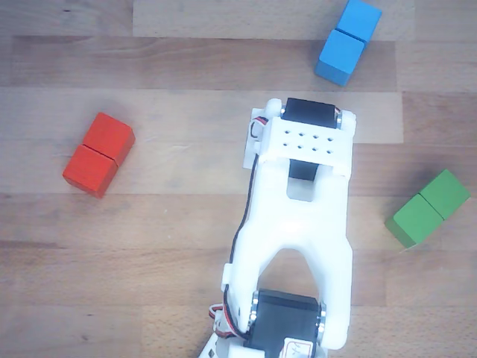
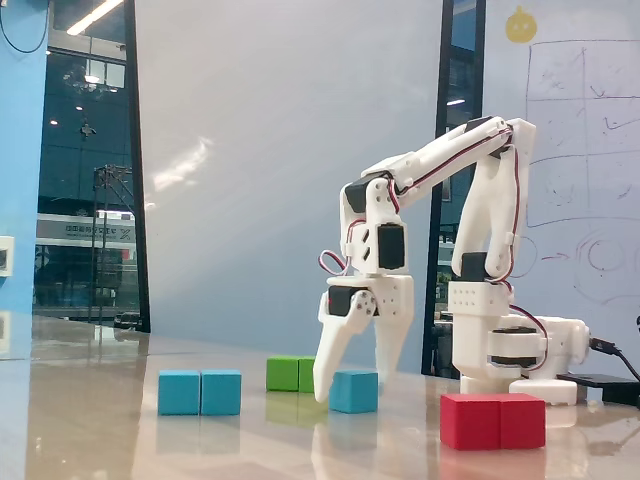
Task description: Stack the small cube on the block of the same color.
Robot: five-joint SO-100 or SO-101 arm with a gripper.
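The small cube (image 2: 354,391), light blue, rests on the table in the fixed view. My gripper (image 2: 352,386) is open and lowered over it. One finger (image 2: 328,365) reaches down along the cube's left face, and the other stands behind its right side. The block of the same color (image 2: 200,392) (image 1: 348,41) lies to the left, clear of the gripper, with a seam across its middle. In the other view the white arm (image 1: 298,216) hides the small cube and the fingertips.
A green oblong block (image 2: 290,374) (image 1: 428,208) lies just behind the gripper. A red oblong block (image 2: 492,420) (image 1: 98,154) sits in front of the arm's base (image 2: 510,345). A black cable and box lie at the far right.
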